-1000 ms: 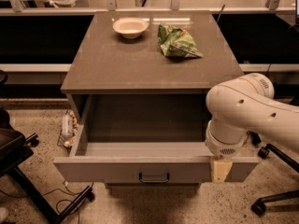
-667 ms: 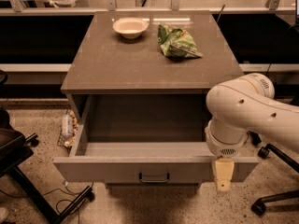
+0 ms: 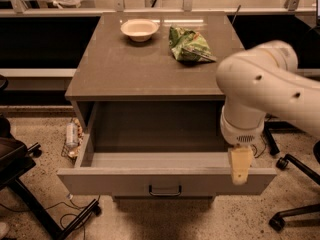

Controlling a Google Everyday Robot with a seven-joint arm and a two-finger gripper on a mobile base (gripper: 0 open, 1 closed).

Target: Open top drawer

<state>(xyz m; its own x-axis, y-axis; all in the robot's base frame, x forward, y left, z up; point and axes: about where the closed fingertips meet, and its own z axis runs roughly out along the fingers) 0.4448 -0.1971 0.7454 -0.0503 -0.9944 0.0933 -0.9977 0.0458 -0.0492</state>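
The top drawer of the grey-beige cabinet stands pulled far out toward the camera. Its deep boxy interior shows nothing inside. The small dark bar handle sits at the middle of the flat front panel. My gripper hangs from the white arm over the right end of the drawer's front edge, well to the right of the handle. It holds nothing that I can see.
On the cabinet top stand a cream bowl and a green snack bag. A black chair base is at the left, another chair's wheels at the right. Litter lies on the floor left of the cabinet.
The gripper opened while the arm stayed still, then both rose and now sit higher over the drawer's right front edge. The drawer has stayed open in the same place.
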